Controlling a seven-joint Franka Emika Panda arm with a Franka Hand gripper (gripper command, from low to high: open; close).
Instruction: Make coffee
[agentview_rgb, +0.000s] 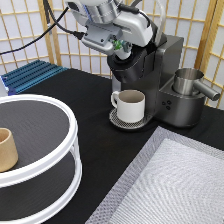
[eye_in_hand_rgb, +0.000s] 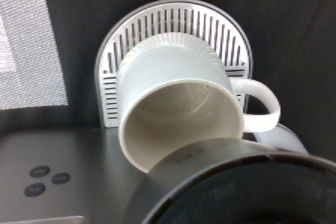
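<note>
My gripper (agentview_rgb: 118, 46) hangs at the exterior view's top, just over the open head of the black coffee machine (agentview_rgb: 167, 60). It is shut on the coffee (agentview_rgb: 117, 44), a small pod whose green top shows between the fingers. Below the head, a cream-white mug (agentview_rgb: 131, 105) stands on the round drip tray (agentview_rgb: 117, 121). The wrist view looks down into the empty mug (eye_in_hand_rgb: 180, 115) on the slotted tray (eye_in_hand_rgb: 112, 75), with the dark round rim of the machine's pod chamber (eye_in_hand_rgb: 247, 190) close underneath.
A metal cup (agentview_rgb: 187, 80) sits on the machine's right part, above its buttons (agentview_rgb: 166, 104). A white two-tier turntable (agentview_rgb: 50, 107) at the exterior view's left carries a tan cup (agentview_rgb: 7, 149). A grey mat (agentview_rgb: 175, 185) lies at bottom right and a blue rack (agentview_rgb: 30, 75) at the left.
</note>
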